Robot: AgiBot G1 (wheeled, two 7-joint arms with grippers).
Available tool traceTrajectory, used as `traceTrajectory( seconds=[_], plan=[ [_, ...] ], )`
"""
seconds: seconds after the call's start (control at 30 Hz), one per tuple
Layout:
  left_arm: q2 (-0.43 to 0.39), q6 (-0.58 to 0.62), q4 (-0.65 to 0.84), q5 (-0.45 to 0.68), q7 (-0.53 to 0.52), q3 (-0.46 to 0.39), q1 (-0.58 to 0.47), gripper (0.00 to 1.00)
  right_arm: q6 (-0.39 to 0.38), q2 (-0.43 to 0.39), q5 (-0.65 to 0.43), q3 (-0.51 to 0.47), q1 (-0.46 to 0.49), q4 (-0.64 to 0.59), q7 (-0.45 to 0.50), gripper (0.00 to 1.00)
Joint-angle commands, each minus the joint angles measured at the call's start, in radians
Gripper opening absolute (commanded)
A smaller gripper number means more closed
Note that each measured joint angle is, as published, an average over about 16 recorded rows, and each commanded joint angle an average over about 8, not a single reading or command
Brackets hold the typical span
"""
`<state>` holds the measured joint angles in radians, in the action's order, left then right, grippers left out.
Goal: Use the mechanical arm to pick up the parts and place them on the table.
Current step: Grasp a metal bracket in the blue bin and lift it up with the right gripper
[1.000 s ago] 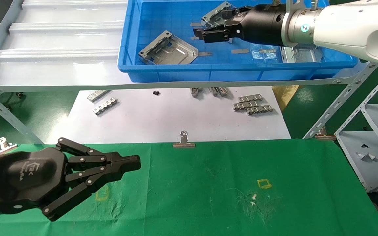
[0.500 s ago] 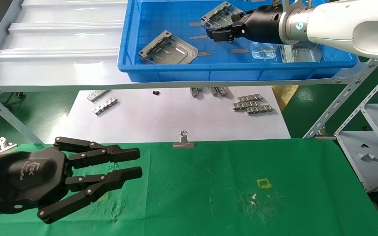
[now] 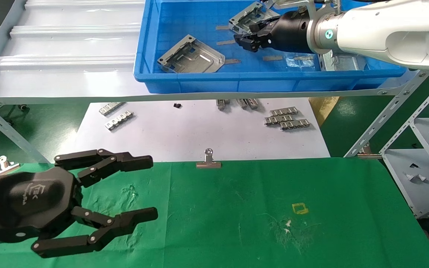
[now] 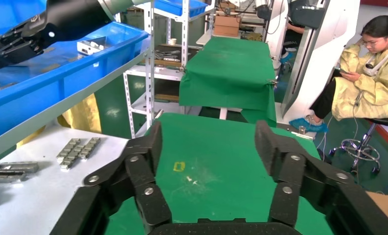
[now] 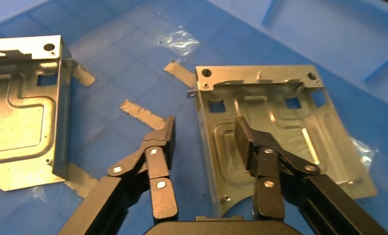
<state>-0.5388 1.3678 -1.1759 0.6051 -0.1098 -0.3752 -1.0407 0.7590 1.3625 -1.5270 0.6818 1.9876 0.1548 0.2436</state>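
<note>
Grey galvanised sheet-metal plates, roughly square with bent-up edges, cut slots and embossed ribs, lie in the blue plastic tray (image 3: 184, 83) that fills the upper middle of the head view; one plate (image 3: 191, 56) sits alone toward the tray's left, and the plate I am after (image 3: 245, 18) lies at the top centre, partly under my arm. My right claw (image 3: 247, 40), black with jointed linked fingers, reaches into the tray from the upper right. In the right wrist view that claw (image 5: 205, 137) is spread to a moderate gap and straddles the plate's (image 5: 275, 132) raised side edge: one ribbed finger (image 5: 165, 134) is over bare blue floor outside the edge, the other over the embossed face inside it. I judge the bent-up lip is the only part that gives my pads something to pinch, since the flat sheet lies flush on the tray floor. Nothing is gripped yet; whether the pads already touch the metal I cannot tell. My left claw (image 3: 145, 188) hangs over the green cloth table (image 3: 311, 186) in the lower left of the head view, fingers about half open and empty, still opening beside the place where the plates should end up. A silver binder clip (image 3: 208, 160) pins the cloth's far edge at mid-frame.
</note>
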Motion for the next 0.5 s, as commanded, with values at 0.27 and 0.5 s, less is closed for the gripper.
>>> traceTrajectory(
  seconds=[0.27, 0.5],
  plan=[
    [0.0, 0.0, 0.0, 0.0, 0.0, 0.0, 0.0, 1.0, -0.034, 0.002, 0.017, 0.04, -0.028, 0.041, 0.026, 0.0],
    [0.0, 0.0, 0.0, 0.0, 0.0, 0.0, 0.0, 1.0, -0.051, 0.0, 0.041, 0.072, -0.039, 0.066, 0.041, 0.0]
  ],
)
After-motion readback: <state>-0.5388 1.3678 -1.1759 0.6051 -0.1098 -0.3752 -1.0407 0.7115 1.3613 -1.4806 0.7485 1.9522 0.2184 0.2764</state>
